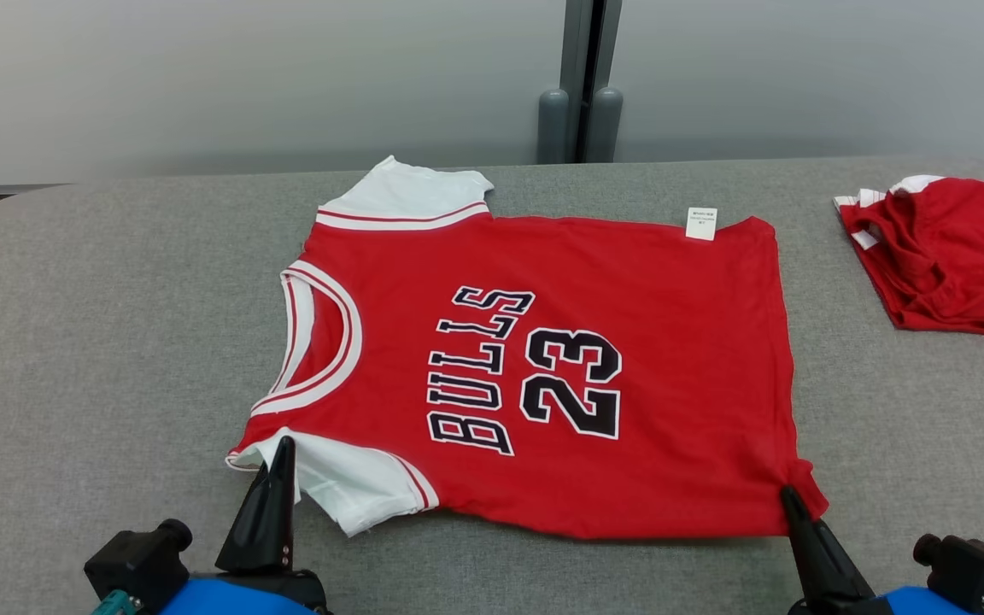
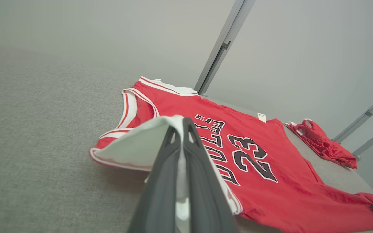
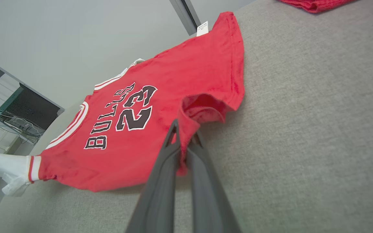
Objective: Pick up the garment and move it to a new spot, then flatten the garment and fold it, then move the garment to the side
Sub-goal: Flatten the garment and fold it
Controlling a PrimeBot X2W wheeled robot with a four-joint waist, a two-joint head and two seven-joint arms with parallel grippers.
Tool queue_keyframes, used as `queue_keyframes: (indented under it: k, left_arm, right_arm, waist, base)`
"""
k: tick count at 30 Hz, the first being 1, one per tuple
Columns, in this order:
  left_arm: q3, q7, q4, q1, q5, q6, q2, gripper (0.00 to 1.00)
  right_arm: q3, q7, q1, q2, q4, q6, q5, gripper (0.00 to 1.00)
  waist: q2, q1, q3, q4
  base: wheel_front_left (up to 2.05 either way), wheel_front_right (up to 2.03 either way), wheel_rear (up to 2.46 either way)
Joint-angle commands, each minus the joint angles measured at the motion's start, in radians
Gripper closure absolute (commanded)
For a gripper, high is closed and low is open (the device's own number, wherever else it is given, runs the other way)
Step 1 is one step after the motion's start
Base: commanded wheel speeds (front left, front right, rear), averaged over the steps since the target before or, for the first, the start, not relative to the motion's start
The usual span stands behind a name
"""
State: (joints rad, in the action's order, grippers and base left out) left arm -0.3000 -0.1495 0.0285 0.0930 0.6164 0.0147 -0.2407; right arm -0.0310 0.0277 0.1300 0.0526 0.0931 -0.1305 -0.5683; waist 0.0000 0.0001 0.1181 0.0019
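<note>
At centre of the grey surface (image 1: 99, 342): garment (image 1: 543, 342) spread flat, long axis left-right, collar left, hem right. Near edge held at both ends: left hand (image 1: 284, 448) clamped on near white sleeve (image 1: 355, 491), right hand (image 1: 787, 495) clamped on near hem corner (image 1: 806, 487). Likely fold next, near edge to far.

- This looks like a robot lab or test room rather than a home.
- The bench (image 1: 73, 342) is a wide slab wrapped in plain grey fabric, with a rounded corner.
- On it lie a jersey (image 1: 671, 359) and a second red garment (image 1: 962, 256), well apart, laid out like test pieces.
- Behind it stand plain pale-grey panels (image 1: 244, 77) joined by a grey metal post (image 1: 575, 68), like partition walls.
- Past the bench's edge in the right wrist view, a dark monitor (image 3: 32, 111) sits with loose cables (image 3: 18, 124) below it.
</note>
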Motion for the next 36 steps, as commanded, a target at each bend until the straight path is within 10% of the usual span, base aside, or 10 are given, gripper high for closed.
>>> queue_keyframes:
  k: [1, 28, 29, 30, 31, 33, 34, 36]
  left_arm:
    - [0.005, 0.002, -0.01, -0.027, 0.007, -0.008, -0.003, 1.0]
    - [-0.015, -0.018, -0.379, -0.441, -0.01, -0.111, -0.033, 1.0]
    - [-0.02, -0.02, -0.396, -0.455, -0.014, -0.112, -0.033, 1.0]
    - [-0.022, -0.021, -0.412, -0.469, -0.016, -0.114, -0.034, 1.0]
    - [-0.024, -0.022, -0.43, -0.483, -0.017, -0.117, -0.033, 1.0]
    - [-0.027, -0.035, -0.461, -0.51, -0.023, -0.117, -0.031, 0.49]
    - [-0.028, -0.04, -0.475, -0.521, -0.026, -0.118, -0.03, 0.0]
    - [-0.029, -0.047, -0.491, -0.531, -0.03, -0.119, -0.028, 0.0]
  right_arm:
    - [0.003, 0.001, -0.02, -0.002, 0.001, -0.001, -0.009, 1.0]
    - [-0.025, -0.007, -0.324, -0.002, 0.178, -0.001, -0.037, 1.0]
    - [-0.028, -0.005, -0.336, -0.002, 0.186, -0.001, -0.035, 0.9]
    - [-0.031, 0.001, -0.347, -0.002, 0.193, -0.001, -0.031, 0.59]
    - [-0.035, 0.005, -0.357, -0.002, 0.2, -0.001, -0.027, 0.0]
    - [-0.041, 0.013, -0.373, -0.002, 0.215, -0.001, -0.014, 0.0]
    - [-0.042, 0.019, -0.38, -0.002, 0.22, -0.001, -0.003, 0.0]
    - [-0.044, 0.026, -0.385, -0.002, 0.223, -0.001, 0.01, 0.0]
  waist:
    - [0.0, -0.0001, 0.007, -0.006]
    - [0.0, -0.0001, 0.119, -0.057]
    - [0.0, -0.0001, 0.122, -0.058]
    - [0.0, -0.0001, 0.127, -0.06]
    - [0.0, -0.0001, 0.131, -0.062]
    - [0.0, -0.0001, 0.137, -0.065]
    - [0.0, -0.0001, 0.139, -0.066]
    - [0.0, -0.0001, 0.14, -0.067]
  base:
    - [0.0, 0.0, 0.0]
    - [0.0, 0.0, 0.0]
    - [0.0, 0.0, 0.0]
    - [0.0, 0.0, 0.0]
    - [0.0, 0.0, 0.0]
    - [0.0, 0.0, 0.0]
    - [0.0, 0.0, 0.0]
    - [0.0, 0.0, 0.0]
